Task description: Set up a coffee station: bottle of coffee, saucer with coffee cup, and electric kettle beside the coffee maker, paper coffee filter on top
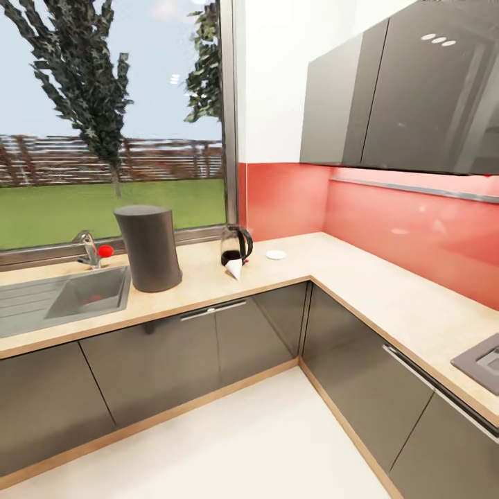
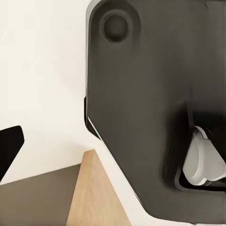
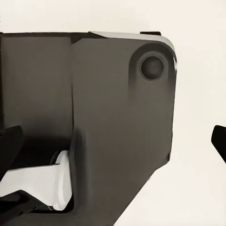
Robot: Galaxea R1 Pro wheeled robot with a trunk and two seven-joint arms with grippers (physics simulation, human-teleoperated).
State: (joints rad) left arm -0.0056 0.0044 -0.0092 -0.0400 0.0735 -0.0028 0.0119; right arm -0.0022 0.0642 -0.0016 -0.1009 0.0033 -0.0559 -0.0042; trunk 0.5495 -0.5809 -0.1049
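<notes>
The tall dark grey coffee maker (image 1: 148, 247) stands upright on the beige kitchen countertop (image 1: 360, 277). Nearby stand the glass electric kettle (image 1: 235, 246) and white saucer (image 1: 276, 255), no hand near them.

A large dark grey robot body panel (image 3: 117, 127) takes up most of the frame, from the left edge to right of centre, with a rounded upper right corner. A round recess (image 3: 152, 67) sits in that corner. At lower left a white rounded part (image 3: 40, 186) lies in a dark cavity. Behind is a pale cream floor (image 3: 197, 197). One dark fingertip (image 3: 219, 141) shows at the right edge, another at the left edge.
</notes>
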